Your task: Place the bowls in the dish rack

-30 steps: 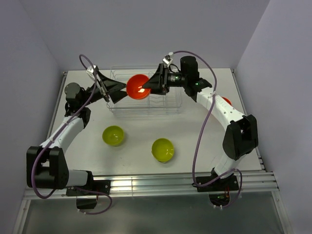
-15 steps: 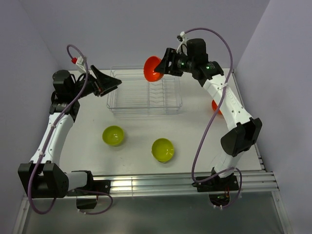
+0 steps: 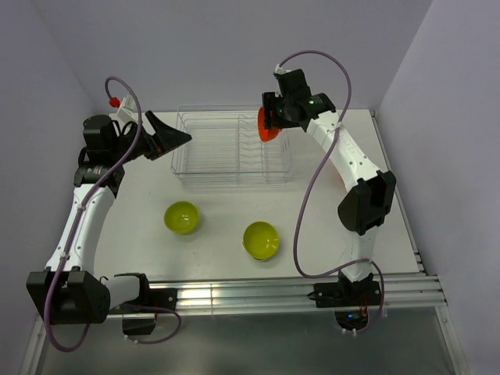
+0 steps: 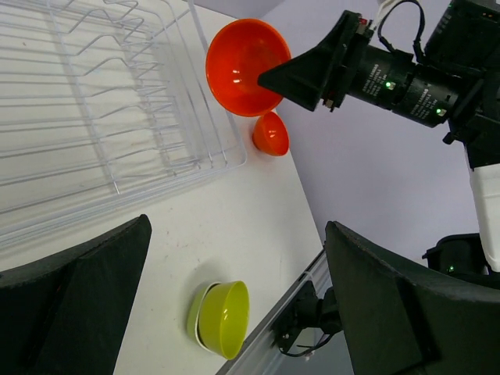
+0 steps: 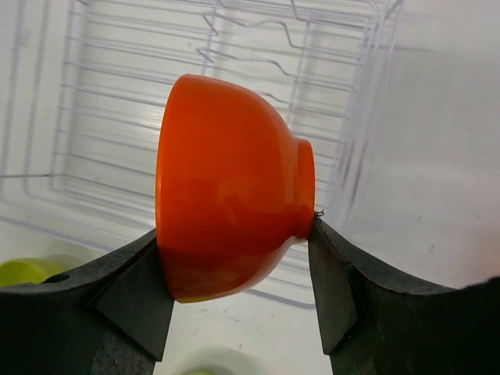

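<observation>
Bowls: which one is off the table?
The orange bowl clamped in the right gripper, tipped on edge over the dish rack's right end. The other orange bowl and both green bowls sit on the table.

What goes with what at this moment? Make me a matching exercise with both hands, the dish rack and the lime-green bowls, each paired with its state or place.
Things:
1. left hand
2. right hand
3. dish rack
4. lime-green bowls

States or places:
A. no bowl in it
B. shut on an orange bowl, held on its side above the rack's right end
C. open, holding nothing
D. on the table, on the arm-base side of the rack

Pairs: 1-C, 2-B, 3-A, 4-D
</observation>
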